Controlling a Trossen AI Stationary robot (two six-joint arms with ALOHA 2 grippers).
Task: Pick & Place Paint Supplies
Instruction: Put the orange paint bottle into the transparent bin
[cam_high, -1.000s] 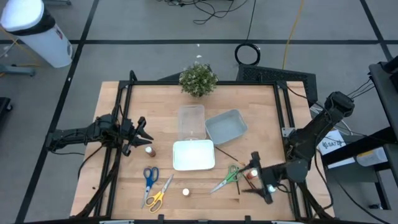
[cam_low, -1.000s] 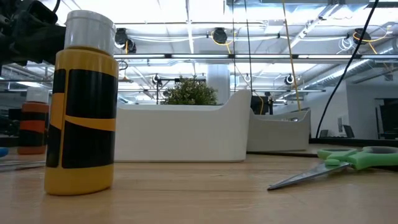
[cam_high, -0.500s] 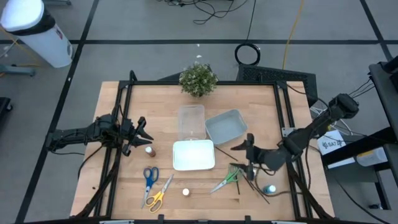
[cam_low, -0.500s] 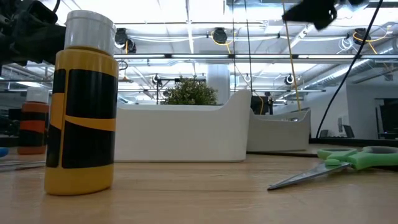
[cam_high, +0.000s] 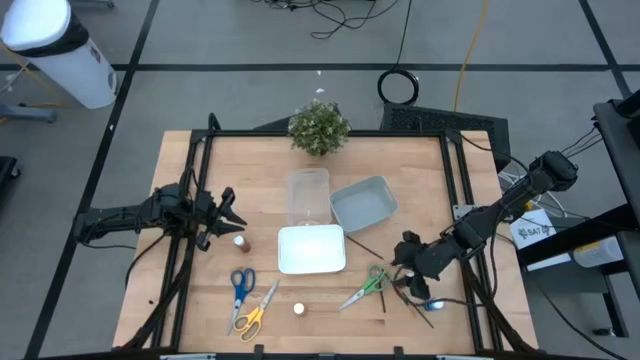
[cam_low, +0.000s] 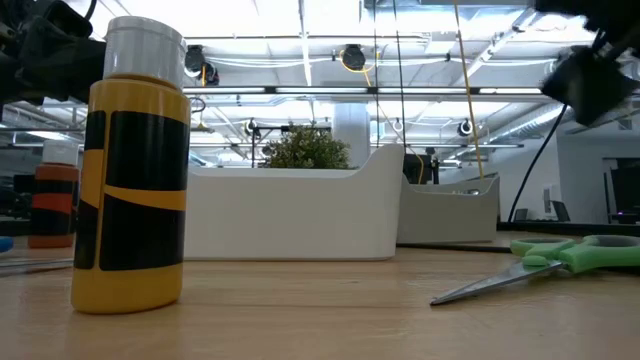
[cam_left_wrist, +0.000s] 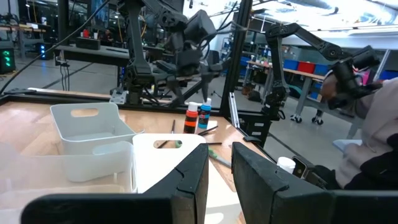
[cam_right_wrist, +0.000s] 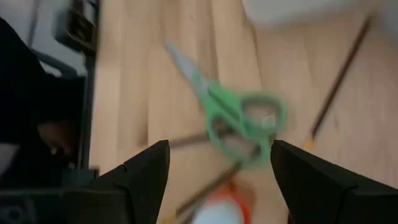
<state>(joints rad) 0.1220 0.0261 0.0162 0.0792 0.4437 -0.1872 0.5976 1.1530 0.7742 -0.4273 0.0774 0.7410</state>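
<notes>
From above, the right tool (cam_high: 408, 272) hovers over the wooden bench (cam_high: 420, 180) by the green scissors (cam_high: 366, 285), thin brushes (cam_high: 412, 300) and a red bottle (cam_high: 402, 283), while the left tool (cam_high: 228, 208) waits near a brown bottle (cam_high: 240, 242). At bench level, a yellow bottle (cam_low: 135, 165) stands before the smooth white tray (cam_low: 290, 215). The right wrist view shows its fingers (cam_right_wrist: 146, 177) wide and empty above the scissors; the left wrist view shows narrow, empty fingers (cam_left_wrist: 193, 180).

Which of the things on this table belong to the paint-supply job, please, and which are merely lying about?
Job items:
- green scissors
- blue scissors
- yellow scissors
- red bottle and blue bottle near the right gripper
- brown bottle beside the left gripper
- yellow bottle
- thin brushes

Lying about:
- white tray
- grey tray
- clear tray
- potted plant
</notes>
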